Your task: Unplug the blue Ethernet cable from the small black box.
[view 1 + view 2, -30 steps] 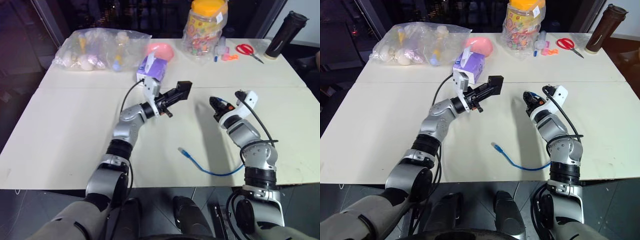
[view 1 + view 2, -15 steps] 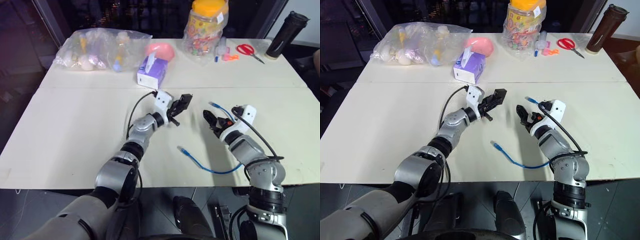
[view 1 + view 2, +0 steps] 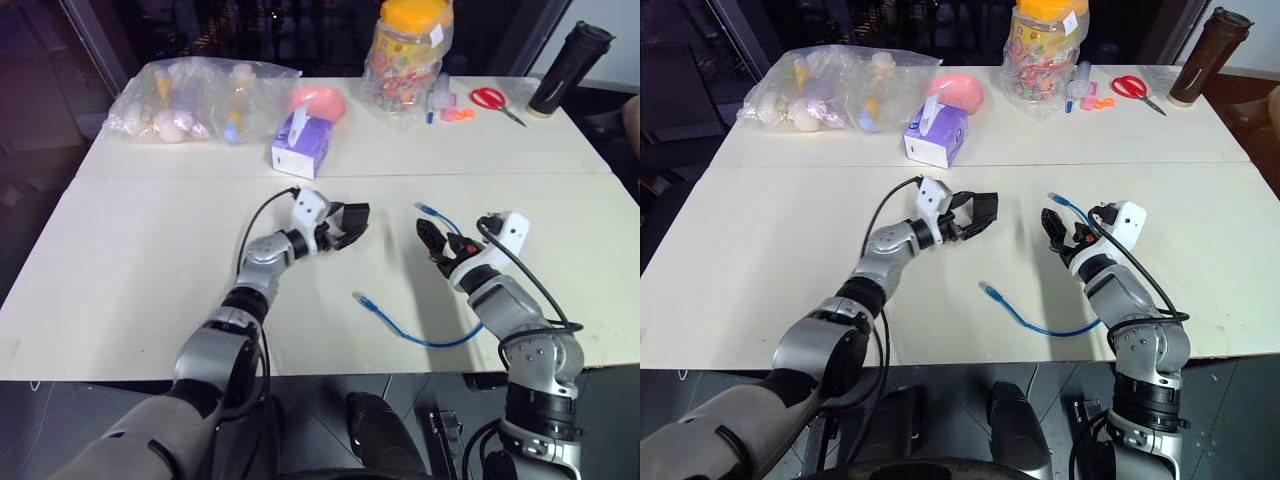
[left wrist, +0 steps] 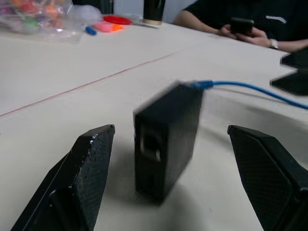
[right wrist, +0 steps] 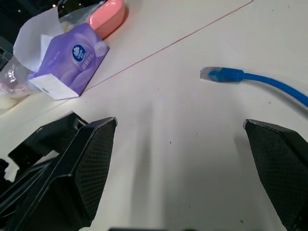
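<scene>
Change since a second ago: left gripper has come down from above the table and let go of the small black box; earlier it gripped it.
Left jaws: spread wide, box upright between my fingers, untouched.
Right jaws: right gripper wide, holding nothing.
Blue Ethernet cable: unplugged, curving on the white table (one plug near my right gripper).
Background: purple tissue box.

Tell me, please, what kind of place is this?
Probably an office or lab worktable: scissors, a purple tissue box, a jar of small colourful items, and a seated person holding a phone.
</scene>
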Tool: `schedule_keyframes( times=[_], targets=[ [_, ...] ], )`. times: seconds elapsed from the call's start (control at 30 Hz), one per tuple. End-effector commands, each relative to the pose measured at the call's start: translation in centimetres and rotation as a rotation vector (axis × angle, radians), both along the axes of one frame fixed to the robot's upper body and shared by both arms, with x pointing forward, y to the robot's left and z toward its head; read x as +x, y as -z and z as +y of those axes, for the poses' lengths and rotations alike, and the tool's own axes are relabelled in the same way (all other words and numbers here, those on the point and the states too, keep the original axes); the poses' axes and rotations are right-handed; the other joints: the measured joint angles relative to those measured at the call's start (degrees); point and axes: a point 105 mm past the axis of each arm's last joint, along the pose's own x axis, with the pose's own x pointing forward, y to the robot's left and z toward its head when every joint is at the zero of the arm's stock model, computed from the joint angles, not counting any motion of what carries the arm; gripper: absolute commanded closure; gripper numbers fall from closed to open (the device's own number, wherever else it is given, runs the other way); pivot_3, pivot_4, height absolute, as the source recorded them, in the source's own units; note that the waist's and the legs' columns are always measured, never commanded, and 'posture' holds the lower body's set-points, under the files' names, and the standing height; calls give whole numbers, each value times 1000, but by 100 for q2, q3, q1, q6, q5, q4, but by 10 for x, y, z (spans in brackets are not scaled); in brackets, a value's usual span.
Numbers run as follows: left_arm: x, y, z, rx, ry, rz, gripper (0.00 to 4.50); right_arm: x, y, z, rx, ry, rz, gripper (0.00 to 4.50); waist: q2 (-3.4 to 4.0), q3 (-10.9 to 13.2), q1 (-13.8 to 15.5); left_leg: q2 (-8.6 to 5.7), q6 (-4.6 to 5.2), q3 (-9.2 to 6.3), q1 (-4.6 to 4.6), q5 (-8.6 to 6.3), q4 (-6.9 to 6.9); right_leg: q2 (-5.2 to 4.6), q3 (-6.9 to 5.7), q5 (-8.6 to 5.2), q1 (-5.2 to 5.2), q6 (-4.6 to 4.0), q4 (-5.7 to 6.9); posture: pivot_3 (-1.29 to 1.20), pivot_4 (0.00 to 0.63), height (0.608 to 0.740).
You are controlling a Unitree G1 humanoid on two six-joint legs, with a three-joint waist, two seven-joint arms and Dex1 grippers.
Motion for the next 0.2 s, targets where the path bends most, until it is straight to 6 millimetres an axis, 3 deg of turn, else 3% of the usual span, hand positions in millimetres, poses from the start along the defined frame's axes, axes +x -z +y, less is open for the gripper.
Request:
schedule_keyframes(
  times=[0.03, 0.2],
  targets=[
    [-7, -20, 16, -10, 22, -45, 599, -11, -20, -2, -34, -41, -88, 127, 0, 0, 5, 0, 0, -1, 0, 0, 0, 0, 0, 0, 0, 0, 2, 0, 150, 739],
    [-25, -31, 39, 31, 47, -24, 599, -31, -16, 4, -144, -172, -73, 127, 1, 0, 17, 0, 0, -2, 4, 0, 7, -2, 0, 0, 8, 0, 6, 0, 150, 739]
  ],
)
